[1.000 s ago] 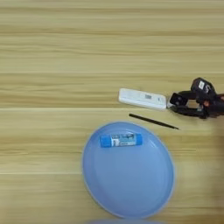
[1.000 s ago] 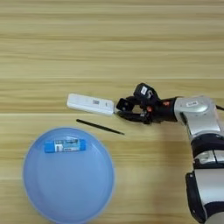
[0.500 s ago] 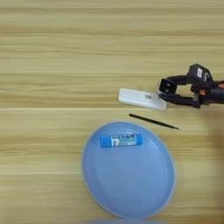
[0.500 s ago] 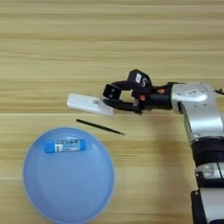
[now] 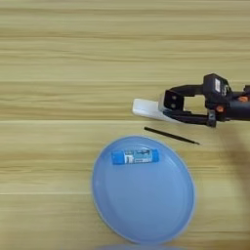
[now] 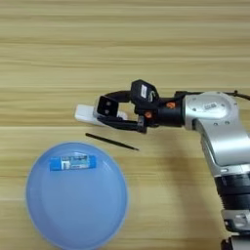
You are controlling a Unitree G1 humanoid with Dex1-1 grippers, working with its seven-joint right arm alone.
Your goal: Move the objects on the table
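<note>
Currently the right claw (image 6: pixel 108 114) is over the right end of the white bar-shaped device (image 5: pixel 146 109), its silver forearm (image 6: pixel 215 122) reaching in from the right side of the scene. Two black fingers (image 6: pixel 106 105) are spread, one on the far side and one on the near side, so the claw reads as partly open over that end; whether the pads actually touch the bar cannot be told. Only the left part of the bar shows, lying flat on the tabletop (image 5: pixel 68 58) with its long axis roughly left to right, slightly slanted. Just near of the bar and claw lies a thin black stick (image 5: pixel 171 135), flat on the wood, angled with its right end nearer; it is apart from both the bar and the plate. A large round light-blue plate (image 5: pixel 146 215) rests on the near part of the tabletop, left of the arm. A short blue tube with a white label (image 5: pixel 135 156) lies on its side inside the plate, in the far-left part, lengthwise left to right. The tiny black square piece cannot be made out as a separate item.
</note>
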